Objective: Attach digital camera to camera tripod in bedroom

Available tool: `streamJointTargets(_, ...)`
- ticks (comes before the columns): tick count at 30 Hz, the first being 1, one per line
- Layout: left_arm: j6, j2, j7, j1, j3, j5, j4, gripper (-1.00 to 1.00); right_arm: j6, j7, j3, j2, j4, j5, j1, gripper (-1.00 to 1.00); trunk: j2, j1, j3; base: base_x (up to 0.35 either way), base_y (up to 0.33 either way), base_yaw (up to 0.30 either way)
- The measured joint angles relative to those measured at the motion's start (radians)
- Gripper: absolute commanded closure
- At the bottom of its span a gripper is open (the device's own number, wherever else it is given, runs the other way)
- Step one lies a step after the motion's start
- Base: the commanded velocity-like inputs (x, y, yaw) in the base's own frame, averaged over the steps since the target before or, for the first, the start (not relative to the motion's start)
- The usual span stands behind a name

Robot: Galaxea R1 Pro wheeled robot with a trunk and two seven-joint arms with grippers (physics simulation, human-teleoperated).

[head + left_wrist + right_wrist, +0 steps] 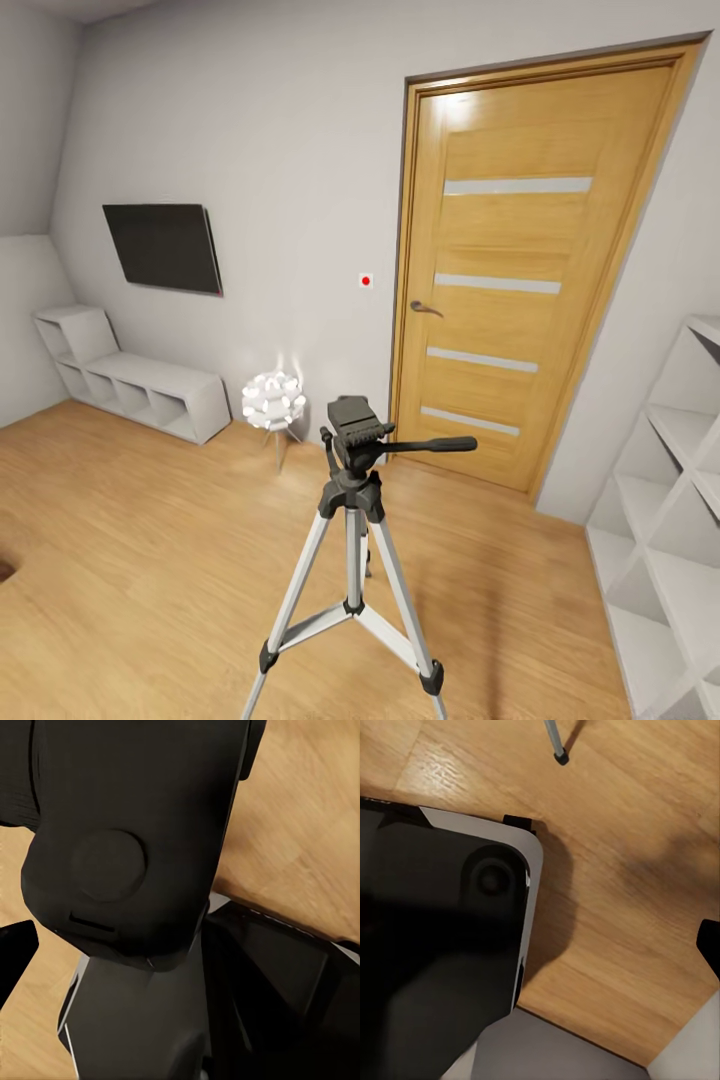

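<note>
At the lower centre of the head view, the silver-legged camera tripod with its black head [352, 520] loses its feet below the bottom edge. The white diamond-cubby shelf unit [668, 530] is cropped at the right. In the left wrist view, a dark rounded black housing [127, 840] fills the upper left, unidentifiable.

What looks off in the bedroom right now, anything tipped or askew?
Nothing stands out. The silver-legged camera tripod stands upright on the wood plank floor, its black head bare; the oak door is shut and the white spiky-ball lamp stands upright.
</note>
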Motion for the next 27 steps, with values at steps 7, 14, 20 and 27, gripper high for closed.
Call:
streamJointTargets(7,0.0,0.0,0.0,0.0,0.0,0.0,0.0,1.0,0.0,0.0,0.0,0.0,0.0,0.0,0.0,-1.0,0.0,0.0,-0.011,0.0,0.0,0.0)
streamJointTargets(14,0.0,0.0,0.0,0.0,0.0,0.0,0.001,1.0,0.0,0.0,0.0,0.0,0.0,0.0,0.0,-1.0,0.0,0.0,-0.023,0.0,0.0,0.0)
streamJointTargets(20,0.0,-0.001,0.0,0.0,-0.001,-0.001,0.0,1.0,0.0,0.0,0.0,0.0,0.0,0.0,0.0,-1.0,0.0,0.0,-0.032,-0.116,0.0,0.0)
streamJointTargets(27,0.0,-0.001,0.0,0.0,0.0,0.0,0.0,1.0,0.0,0.0,0.0,0.0,0.0,0.0,0.0,-1.0,0.0,0.0,-0.044,-0.05,0.0,0.0)
